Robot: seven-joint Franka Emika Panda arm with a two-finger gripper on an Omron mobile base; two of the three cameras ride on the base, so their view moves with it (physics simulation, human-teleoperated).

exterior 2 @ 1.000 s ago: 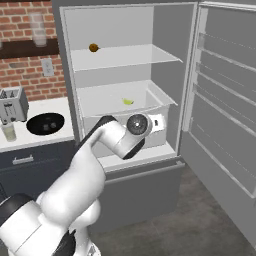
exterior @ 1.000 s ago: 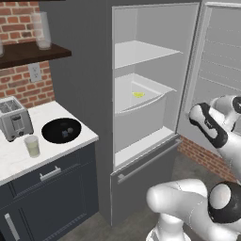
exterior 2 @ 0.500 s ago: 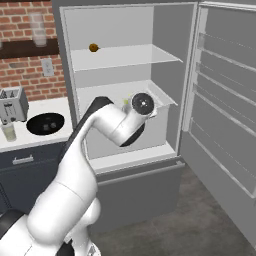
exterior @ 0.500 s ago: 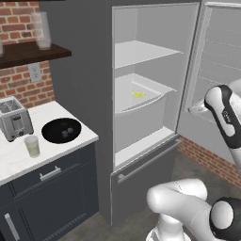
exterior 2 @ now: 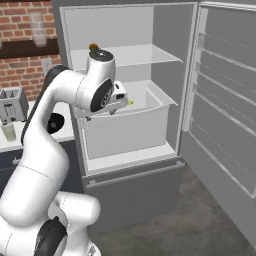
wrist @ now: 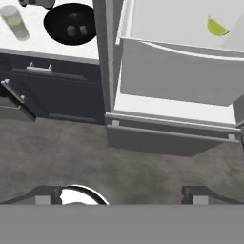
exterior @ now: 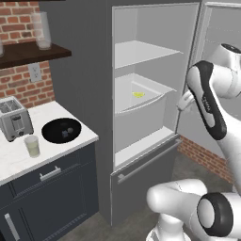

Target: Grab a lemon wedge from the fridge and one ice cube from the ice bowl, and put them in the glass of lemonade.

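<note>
open fridge drawer holds lemon wedge; tool spread, tips cropped.

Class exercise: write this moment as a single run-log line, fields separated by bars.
fridge: open | lemon wedge: in fridge bin | gripper: jaws open, empty | ice bowl: on counter | glass of lemonade: beside bowl

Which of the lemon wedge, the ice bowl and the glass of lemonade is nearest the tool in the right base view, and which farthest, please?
From the tool:
1. Lemon wedge, right beside it in the fridge drawer.
2. Ice bowl, on the counter, behind the arm.
3. Glass of lemonade, far left on the counter.
</note>
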